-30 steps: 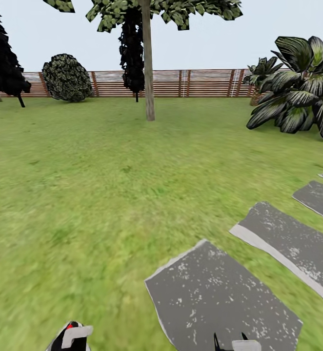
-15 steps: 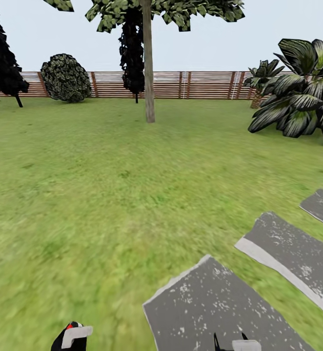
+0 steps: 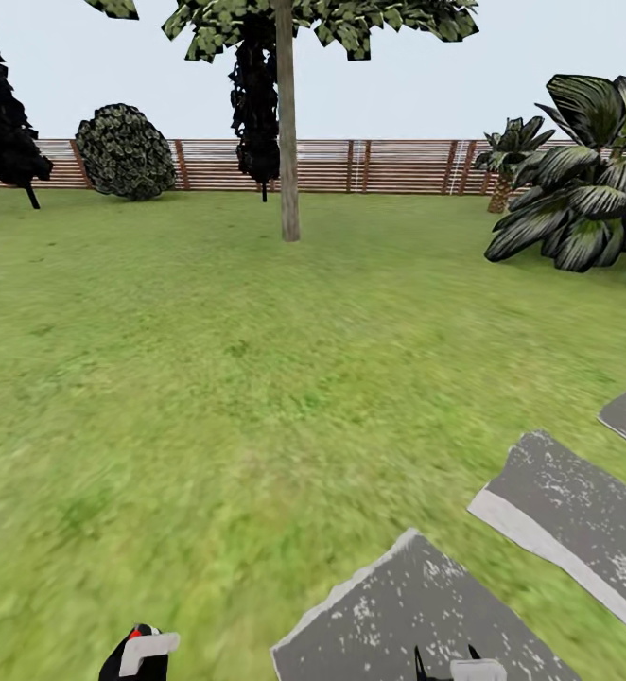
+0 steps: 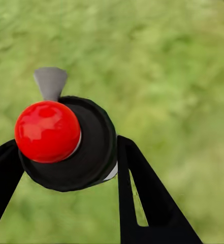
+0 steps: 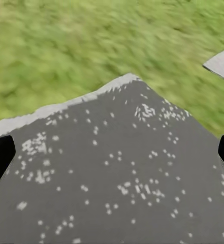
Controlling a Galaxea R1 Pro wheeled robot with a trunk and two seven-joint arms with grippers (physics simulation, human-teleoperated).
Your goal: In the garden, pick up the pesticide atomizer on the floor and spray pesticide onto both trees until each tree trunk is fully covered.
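Atomizer (image 4: 66, 145): pinched in left gripper (image 4: 71, 162) over lawn (image 3: 209, 378). Right gripper (image 5: 112, 152): jaws spread above paving slab (image 5: 117, 178). Trunk (image 3: 287, 132) beyond lawn, before fence (image 3: 389, 165).

Grey paving slab (image 5: 117, 173) w/ white flecks, lawn (image 5: 66, 46) beyond.

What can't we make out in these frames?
- Tree: crown cut off by the head view's top edge.
- Pesticide atomizer: label and lower body hidden behind its red top and the left pincer, left wrist view.
- Right pincer: just its finger edges show at the frame sides.
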